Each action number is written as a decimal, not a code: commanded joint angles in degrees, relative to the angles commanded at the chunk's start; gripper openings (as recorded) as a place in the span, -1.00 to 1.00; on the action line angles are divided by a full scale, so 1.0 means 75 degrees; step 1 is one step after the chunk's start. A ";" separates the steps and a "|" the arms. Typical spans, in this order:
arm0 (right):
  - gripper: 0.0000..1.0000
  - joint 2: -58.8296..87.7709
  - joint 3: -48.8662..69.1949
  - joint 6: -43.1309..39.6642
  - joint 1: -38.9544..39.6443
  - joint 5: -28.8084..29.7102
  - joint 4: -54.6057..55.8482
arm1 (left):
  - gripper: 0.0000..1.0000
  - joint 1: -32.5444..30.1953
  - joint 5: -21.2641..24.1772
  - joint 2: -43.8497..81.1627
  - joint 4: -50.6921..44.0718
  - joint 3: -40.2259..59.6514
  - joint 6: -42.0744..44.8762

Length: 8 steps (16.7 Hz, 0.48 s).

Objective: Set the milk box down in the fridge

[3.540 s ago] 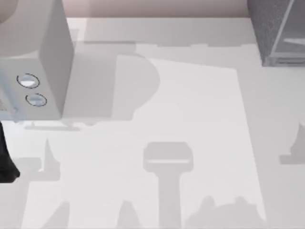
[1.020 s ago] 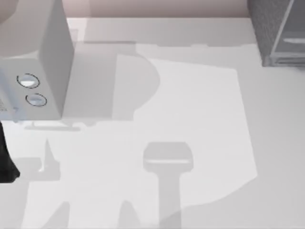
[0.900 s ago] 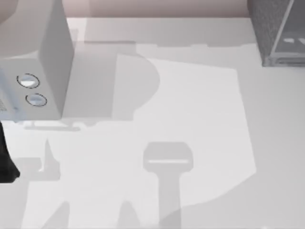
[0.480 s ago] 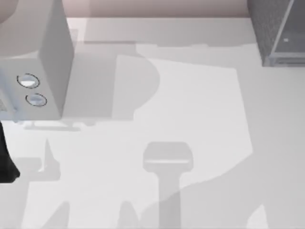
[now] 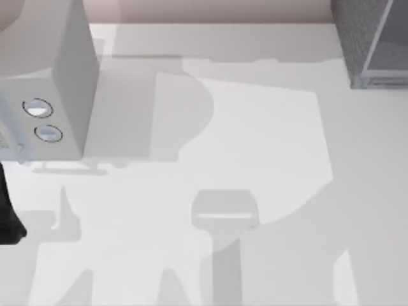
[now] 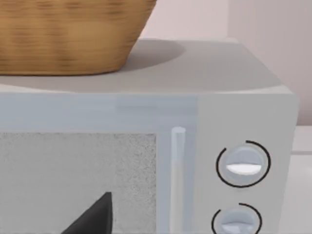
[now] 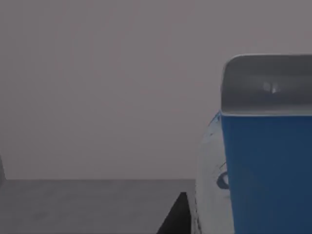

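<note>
White tabletop [image 5: 255, 127] bare; small blue milk box [image 7: 268, 170] close to right wrist camera, grip state cannot tell. Risk: carton clips the speckled dark-grey fridge [image 5: 366, 38] frame and tips; left arm [image 5: 7, 217] parked by the light-grey two-dial box [image 5: 51, 83].

A smooth light-grey box [image 6: 146, 146] is seen from the front. A woven basket [image 6: 73, 34] is placed on its top, and its shadow is cast beside it. A speckled door panel [image 6: 73, 180] and a pale vertical handle [image 6: 178, 180] are seen, with two round dials [image 6: 243, 165] beside them. A dark fingertip [image 6: 95, 217] is seen before the door.
</note>
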 joint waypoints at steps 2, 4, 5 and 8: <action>-1.00 0.0085 0.0342 -0.0014 0.0017 0.0046 -0.0169 | 1.00 0.0000 0.0000 0.0000 0.0000 0.0000 0.0000; -1.00 0.0130 0.0519 -0.0025 0.0029 0.0070 -0.0262 | 1.00 0.0000 0.0000 0.0000 0.0000 0.0000 0.0000; -1.00 0.0136 0.0543 -0.0026 0.0031 0.0073 -0.0277 | 1.00 0.0000 0.0000 0.0000 0.0000 0.0000 0.0000; -1.00 0.0136 0.0543 -0.0026 0.0031 0.0073 -0.0277 | 1.00 0.0000 0.0000 0.0000 0.0000 0.0000 0.0000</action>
